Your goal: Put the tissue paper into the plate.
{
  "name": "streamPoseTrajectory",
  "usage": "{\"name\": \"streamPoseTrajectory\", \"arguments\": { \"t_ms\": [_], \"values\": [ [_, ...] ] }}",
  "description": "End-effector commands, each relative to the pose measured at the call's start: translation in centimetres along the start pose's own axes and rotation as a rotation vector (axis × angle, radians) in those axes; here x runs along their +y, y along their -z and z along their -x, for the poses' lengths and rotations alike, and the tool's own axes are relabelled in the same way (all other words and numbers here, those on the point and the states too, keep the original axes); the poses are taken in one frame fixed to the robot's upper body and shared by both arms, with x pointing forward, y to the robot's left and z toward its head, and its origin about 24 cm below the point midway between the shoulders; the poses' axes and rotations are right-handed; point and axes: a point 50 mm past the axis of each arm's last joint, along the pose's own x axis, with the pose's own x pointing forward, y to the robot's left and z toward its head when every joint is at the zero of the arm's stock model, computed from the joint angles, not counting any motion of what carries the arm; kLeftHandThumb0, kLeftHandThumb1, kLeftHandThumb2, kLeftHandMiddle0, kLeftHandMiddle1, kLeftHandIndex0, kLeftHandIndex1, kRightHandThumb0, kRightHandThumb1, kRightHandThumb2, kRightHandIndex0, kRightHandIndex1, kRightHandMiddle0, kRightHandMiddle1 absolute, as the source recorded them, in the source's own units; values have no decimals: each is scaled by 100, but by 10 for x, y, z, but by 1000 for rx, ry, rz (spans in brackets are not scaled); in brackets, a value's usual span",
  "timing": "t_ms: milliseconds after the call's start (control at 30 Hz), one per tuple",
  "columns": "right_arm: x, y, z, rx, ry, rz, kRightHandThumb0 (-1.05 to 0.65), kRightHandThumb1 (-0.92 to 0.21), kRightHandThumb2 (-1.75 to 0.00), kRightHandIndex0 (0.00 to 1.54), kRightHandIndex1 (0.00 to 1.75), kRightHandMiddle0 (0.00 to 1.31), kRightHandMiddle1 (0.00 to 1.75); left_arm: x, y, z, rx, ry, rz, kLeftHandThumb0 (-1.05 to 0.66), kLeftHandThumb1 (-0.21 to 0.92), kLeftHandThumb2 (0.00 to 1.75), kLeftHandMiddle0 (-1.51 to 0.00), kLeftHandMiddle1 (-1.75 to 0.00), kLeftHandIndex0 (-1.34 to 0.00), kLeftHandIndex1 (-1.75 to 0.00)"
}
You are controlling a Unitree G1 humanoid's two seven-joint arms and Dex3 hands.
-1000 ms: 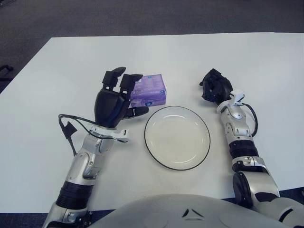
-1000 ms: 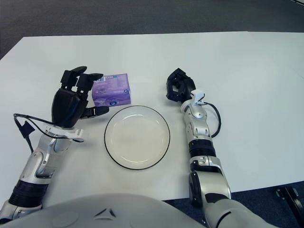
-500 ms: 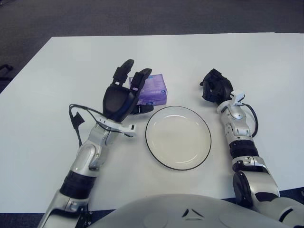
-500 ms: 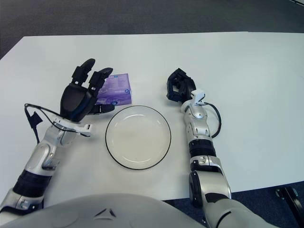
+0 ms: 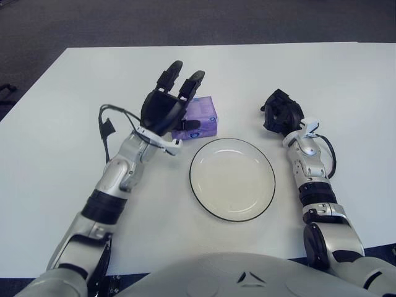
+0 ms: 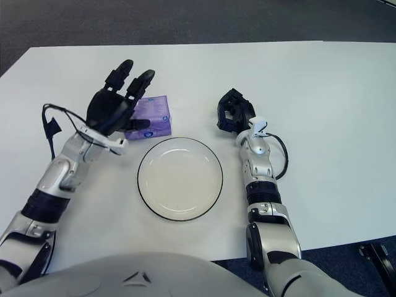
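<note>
Left hand point(image 5: 168, 106): fingers spread, empty, above purple soft tissue pack point(image 5: 199, 119). We'd lower, pinch pack sides firmly. Right hand point(image 5: 281, 114): clenched, idle beside round black-rimmed plate point(image 5: 199, 193).

You won't find any wording you can read here. The purple tissue paper pack point(image 5: 199, 119), lying on the table point(image 5: 74, 111) toward its far edge and left of the middle, carries a small round emblem and a light band of print on its near side, but the marks are too small for you to make out a single letter or number. Nothing else before you, the plate point(image 5: 232, 179) included, bears any label, brand or sign.
</note>
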Motion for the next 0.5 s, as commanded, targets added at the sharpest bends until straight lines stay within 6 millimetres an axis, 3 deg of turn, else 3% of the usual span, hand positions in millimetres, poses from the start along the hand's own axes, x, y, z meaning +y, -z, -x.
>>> {"name": "streamPoseTrajectory", "arguments": {
  "t_ms": [0,467],
  "values": [
    [14,68,49,236,41,-101,-44,-44,-116,100,175,52,175,2,3,-5,-2,47,-23,-105,92,116,0,0,0,-1],
    [15,68,50,242,43,-102,-44,-45,-115,99,175,51,175,2,4,-17,-36,105,20,-105,92,114,0,0,0,0]
  ]
}}
